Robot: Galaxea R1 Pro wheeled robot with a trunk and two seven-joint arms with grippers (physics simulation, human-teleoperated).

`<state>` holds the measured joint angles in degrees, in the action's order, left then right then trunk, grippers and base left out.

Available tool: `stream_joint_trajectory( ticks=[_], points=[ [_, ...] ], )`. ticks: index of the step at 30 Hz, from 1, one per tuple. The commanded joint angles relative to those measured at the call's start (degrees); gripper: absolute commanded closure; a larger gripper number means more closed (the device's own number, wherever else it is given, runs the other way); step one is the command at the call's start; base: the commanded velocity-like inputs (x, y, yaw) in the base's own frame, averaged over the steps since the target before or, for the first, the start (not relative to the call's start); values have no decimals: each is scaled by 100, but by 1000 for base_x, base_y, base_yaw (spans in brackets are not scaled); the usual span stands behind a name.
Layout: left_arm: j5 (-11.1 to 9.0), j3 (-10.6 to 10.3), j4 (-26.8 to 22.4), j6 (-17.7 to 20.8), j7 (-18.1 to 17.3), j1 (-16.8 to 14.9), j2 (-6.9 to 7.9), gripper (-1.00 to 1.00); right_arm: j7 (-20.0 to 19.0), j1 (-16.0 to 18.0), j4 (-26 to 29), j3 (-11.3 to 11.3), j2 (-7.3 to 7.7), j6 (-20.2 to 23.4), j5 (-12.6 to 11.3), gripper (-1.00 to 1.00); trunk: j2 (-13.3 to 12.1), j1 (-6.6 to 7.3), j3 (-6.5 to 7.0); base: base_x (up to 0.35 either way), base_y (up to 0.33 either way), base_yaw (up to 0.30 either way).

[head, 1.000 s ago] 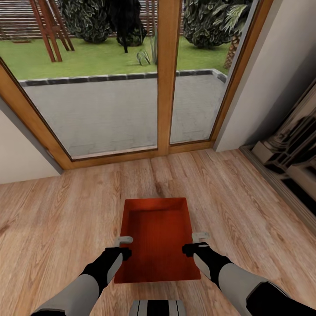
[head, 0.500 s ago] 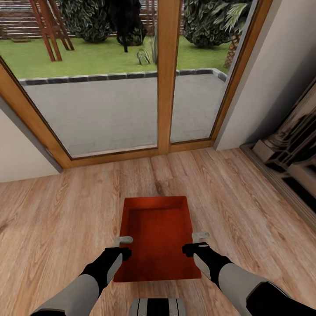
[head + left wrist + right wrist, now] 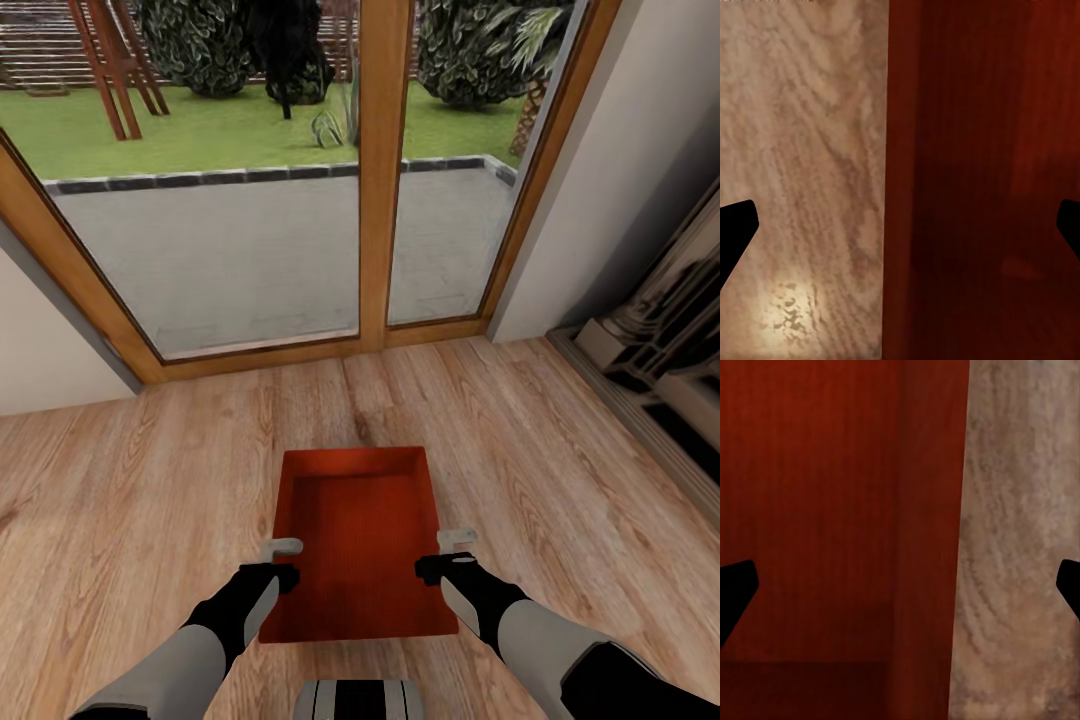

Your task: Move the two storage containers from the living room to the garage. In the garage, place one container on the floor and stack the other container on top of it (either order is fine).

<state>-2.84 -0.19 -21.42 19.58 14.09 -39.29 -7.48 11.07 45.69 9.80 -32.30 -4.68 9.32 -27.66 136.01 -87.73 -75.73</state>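
Red-orange rect. open-top plastic bin (image 3: 358, 530) on light wood-plank floor (image 3: 130, 500); L gripper (image 3: 283, 560) & R gripper (image 3: 447, 553) spread wide, straddling side walls.

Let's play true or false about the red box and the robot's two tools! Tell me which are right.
1. The red box sits on a wood-plank floor. True.
2. The box is full of toys. False: it is empty.
3. The left tool is wide open over the box's side wall. True.
4. The right tool carries a second box. False: it is open over this box's other side wall.
5. A glass door shows grass outside. True.
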Motion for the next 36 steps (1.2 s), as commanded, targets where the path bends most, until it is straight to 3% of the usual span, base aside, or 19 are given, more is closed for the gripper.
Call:
stream_joint_trajectory(
  ticks=[1, 8, 36],
  points=[
    [-31, -5, -11, 29, 25, 0, 0, -100, 36, 2, 13, -48, 2, 34, -38, -100, 1, 1, -4, 0, 0, 0],
    [-32, -7, -11, 29, 38, 0, -1, -100, 36, 2, 13, -48, 2, 32, -38, -100, 122, -65, -58, 0, 0, 0],
    [-32, 37, -13, 34, 33, 0, 1, -100, 36, 2, 13, -48, 2, 43, -36, -100, 122, -65, -58, 0, 0, 0]
  ],
)
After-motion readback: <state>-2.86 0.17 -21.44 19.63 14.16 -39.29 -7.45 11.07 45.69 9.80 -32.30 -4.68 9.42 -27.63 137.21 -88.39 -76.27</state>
